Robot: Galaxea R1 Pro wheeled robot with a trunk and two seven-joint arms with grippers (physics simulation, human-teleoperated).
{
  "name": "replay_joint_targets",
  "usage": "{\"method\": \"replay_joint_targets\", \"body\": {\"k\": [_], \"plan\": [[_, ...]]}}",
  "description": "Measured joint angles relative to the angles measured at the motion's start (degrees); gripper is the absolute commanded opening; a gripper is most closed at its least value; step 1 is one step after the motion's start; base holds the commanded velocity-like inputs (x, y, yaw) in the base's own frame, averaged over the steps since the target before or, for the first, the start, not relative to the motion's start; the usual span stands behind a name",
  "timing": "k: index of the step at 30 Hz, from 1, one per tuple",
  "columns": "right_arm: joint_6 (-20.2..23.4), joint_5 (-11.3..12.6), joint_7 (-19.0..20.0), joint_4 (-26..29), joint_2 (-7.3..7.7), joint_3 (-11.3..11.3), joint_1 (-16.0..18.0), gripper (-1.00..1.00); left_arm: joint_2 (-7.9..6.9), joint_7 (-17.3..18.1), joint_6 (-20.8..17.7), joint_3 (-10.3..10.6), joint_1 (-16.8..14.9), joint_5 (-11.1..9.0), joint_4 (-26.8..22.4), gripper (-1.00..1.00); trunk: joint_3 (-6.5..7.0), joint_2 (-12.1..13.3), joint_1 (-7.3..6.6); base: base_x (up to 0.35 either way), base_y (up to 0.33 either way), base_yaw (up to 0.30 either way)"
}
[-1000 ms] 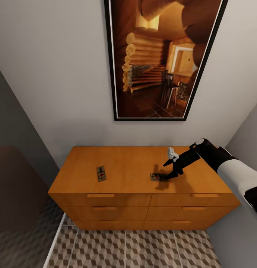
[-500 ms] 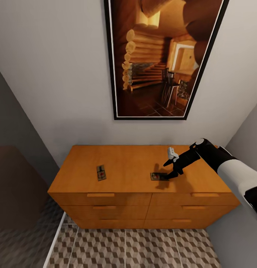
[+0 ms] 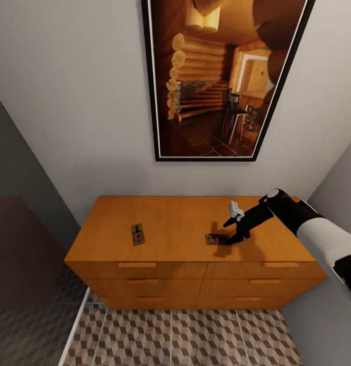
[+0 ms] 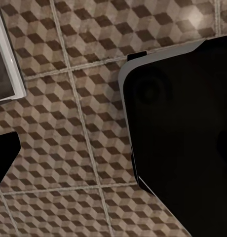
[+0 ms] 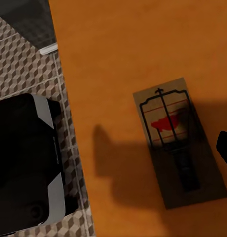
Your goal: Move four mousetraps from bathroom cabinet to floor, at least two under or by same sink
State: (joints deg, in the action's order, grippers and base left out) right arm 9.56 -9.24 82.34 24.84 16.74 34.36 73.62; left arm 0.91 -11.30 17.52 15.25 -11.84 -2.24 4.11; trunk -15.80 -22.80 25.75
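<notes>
Cabinet (image 3: pixel 191 231) of smooth orange-brown wood, its flat surface carrying two mousetraps. Left trap (image 3: pixel 138 235): thin rectangular board, long axis running front to back. Right trap (image 3: pixel 216 239): long axis running left to right; the right wrist view shows its board (image 5: pixel 179 143), dark wire frame and red spot. Right gripper (image 3: pixel 235 231) hangs at this trap's right end, jaws apart; contact cannot be told. Left gripper: state cannot be told. Floor (image 3: pixel 196 338) of cube-patterned tiles, pale grout. Framed picture (image 3: pixel 221 76) on the wall above.
</notes>
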Motion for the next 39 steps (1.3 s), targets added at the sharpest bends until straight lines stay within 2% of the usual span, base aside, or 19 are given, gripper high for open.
{"method": "replay_joint_targets", "body": {"k": [22,39], "plan": [[-0.1,0.0,-0.4,0.0,0.05,0.0,0.0,1.0,0.0,0.0,0.0,0.0,0.2,0.0,0.0,1.0,-1.35,0.0,0.0,0.0,0.0,0.0],[-0.1,0.0,-2.0,-0.1,0.0,0.0,0.0,1.0,0.09,0.0,0.0,0.0,0.3,0.0,-0.1,1.0,-1.48,0.0,0.0,0.029,-0.027,0.0]]}}
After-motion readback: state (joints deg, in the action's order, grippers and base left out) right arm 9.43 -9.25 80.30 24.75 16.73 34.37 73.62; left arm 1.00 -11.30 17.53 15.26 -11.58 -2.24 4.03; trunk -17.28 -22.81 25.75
